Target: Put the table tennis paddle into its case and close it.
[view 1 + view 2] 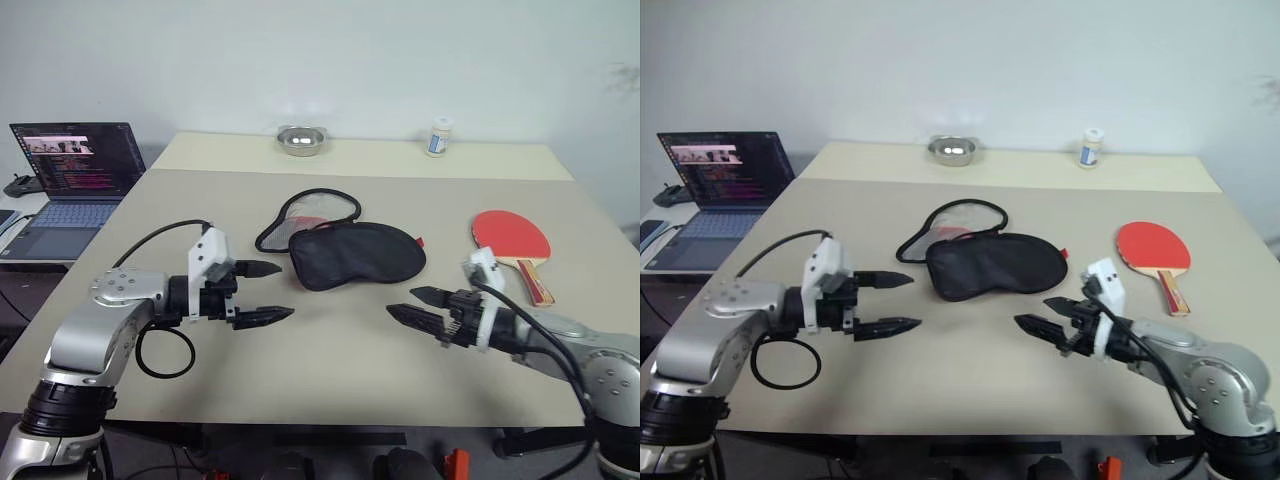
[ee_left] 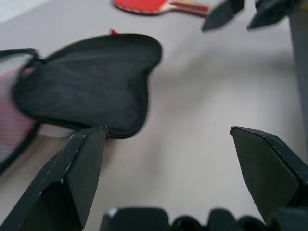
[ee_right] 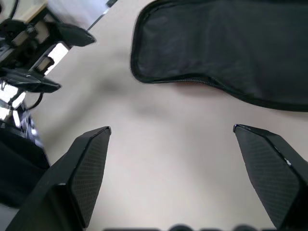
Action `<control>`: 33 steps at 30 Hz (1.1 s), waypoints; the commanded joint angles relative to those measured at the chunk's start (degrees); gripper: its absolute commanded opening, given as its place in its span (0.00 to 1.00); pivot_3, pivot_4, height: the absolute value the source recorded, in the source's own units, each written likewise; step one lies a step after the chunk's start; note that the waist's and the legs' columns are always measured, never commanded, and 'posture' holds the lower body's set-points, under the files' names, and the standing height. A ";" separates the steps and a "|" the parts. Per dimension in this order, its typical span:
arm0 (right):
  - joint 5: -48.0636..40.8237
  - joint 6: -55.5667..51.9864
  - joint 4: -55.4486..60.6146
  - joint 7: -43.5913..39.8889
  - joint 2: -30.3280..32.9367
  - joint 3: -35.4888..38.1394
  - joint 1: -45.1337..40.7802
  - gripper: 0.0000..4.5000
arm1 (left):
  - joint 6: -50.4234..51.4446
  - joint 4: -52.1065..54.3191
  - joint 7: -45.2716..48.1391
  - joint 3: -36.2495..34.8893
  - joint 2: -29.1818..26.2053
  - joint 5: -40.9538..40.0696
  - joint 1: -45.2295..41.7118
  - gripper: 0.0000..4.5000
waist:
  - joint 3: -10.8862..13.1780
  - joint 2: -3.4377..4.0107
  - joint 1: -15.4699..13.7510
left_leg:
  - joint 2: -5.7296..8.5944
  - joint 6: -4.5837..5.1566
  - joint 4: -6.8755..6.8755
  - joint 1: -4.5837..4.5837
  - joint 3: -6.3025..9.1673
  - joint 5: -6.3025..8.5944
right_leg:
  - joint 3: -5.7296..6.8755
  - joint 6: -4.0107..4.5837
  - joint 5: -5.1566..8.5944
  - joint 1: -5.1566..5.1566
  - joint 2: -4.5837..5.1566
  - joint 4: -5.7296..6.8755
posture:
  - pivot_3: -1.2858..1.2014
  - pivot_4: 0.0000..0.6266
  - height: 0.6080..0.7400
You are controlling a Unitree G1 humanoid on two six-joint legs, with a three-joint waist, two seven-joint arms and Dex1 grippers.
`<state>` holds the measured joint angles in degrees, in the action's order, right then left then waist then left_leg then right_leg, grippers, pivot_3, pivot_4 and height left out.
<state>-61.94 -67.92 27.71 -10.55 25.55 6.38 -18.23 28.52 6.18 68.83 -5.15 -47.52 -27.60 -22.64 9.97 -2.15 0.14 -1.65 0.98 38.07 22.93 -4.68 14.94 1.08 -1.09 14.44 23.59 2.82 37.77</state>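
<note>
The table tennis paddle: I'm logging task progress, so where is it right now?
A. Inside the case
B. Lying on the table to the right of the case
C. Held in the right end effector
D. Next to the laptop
B: the table tennis paddle lies red face up on the table, apart from the case and to its right, with neither end effector holding it.

Materials and finishes on the surface

The surface (image 1: 330, 350) is matt, smooth beige. The case (image 1: 356, 254) is soft black cloth, dull, with a zip edge. The table tennis paddle (image 1: 512, 238) has a smooth red rubber face and a light wood handle. The bowl (image 1: 300, 140) is shiny metal. Each hand has matt black plastic fingers (image 3: 89, 163).
</note>
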 commanded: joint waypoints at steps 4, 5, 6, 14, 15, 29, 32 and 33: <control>0.84 -0.32 -9.32 11.64 -11.41 0.99 -5.38 1.00 | -1.89 -1.05 0.22 -1.93 -1.16 -0.26 -3.45 0.99 | 0.00 0.00 0.14 | 0.03 0.00 0.00 0.03 -0.05 0.00 | -0.04 -0.01 -0.01 0.03 0.00 0.00 | 0.52 0.24 1.00; 0.46 -0.62 -10.47 12.66 -12.57 1.75 -5.98 1.00 | -1.93 -1.10 0.18 -1.81 -1.14 -0.19 -3.64 0.99 | 0.00 0.00 0.18 | 0.03 0.00 0.00 0.02 -0.06 0.00 | -0.05 -0.01 -0.01 0.03 0.00 0.00 | 0.52 0.24 1.00; 0.73 -0.25 -11.79 13.19 -13.71 2.25 -6.92 1.00 | -1.88 -1.17 0.10 -1.70 -1.08 -0.20 -4.04 0.99 | 0.00 0.00 0.22 | 0.03 0.00 0.00 0.04 -0.06 0.00 | -0.04 -0.01 -0.01 0.05 0.00 0.01 | 0.52 0.24 1.00; 2.83 2.73 -19.51 17.20 -22.03 3.99 -12.53 1.00 | -1.57 -1.81 -0.22 -0.54 -0.37 -0.05 -6.11 0.99 | 0.00 0.01 0.58 | 0.01 0.00 -0.03 0.07 -0.06 0.00 | -0.07 0.00 -0.01 0.15 -0.03 0.15 | 0.52 0.24 1.00; 3.29 3.17 -20.15 17.40 -22.79 3.90 -12.90 1.00 | -1.59 -1.88 -0.27 -0.38 -0.27 -0.02 -6.23 0.99 | 0.00 0.01 0.71 | 0.00 0.00 -0.03 0.07 -0.06 0.00 | -0.07 0.00 -0.01 0.17 -0.03 0.17 | 0.52 0.24 1.00; 5.47 -1.62 -18.67 17.04 -24.50 3.07 -10.77 1.00 | -2.37 -2.91 -0.46 0.44 -0.31 0.46 -6.45 0.99 | 0.01 0.01 1.58 | 0.01 -0.01 -0.09 0.11 -0.07 0.00 | -0.08 0.01 -0.01 0.26 -0.02 0.20 | 0.52 0.24 1.00; 6.09 0.65 -19.53 18.76 -27.08 4.96 -10.89 1.00 | -2.46 -3.06 -0.50 0.65 -0.10 0.64 -6.39 0.99 | 0.01 0.01 1.65 | -0.01 -0.01 -0.09 0.10 -0.07 0.00 | -0.09 0.01 -0.01 0.26 -0.04 0.23 | 0.52 0.24 1.00; 6.04 1.50 -19.88 19.12 -28.03 5.71 -11.22 1.00 | -2.47 -3.09 -0.45 0.70 -0.06 0.68 -6.44 0.99 | 0.01 0.01 1.66 | -0.01 -0.02 -0.09 0.10 -0.07 -0.01 | -0.09 0.01 -0.01 0.29 -0.04 0.25 | 0.52 0.24 1.00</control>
<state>-55.21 -68.38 6.62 8.05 -1.45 10.46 -28.58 27.02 2.48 68.24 -4.27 -47.38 -26.87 -28.19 9.98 -2.14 1.80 -1.67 0.96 37.99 23.03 -4.75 14.93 0.99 -1.08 14.43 23.89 2.77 38.02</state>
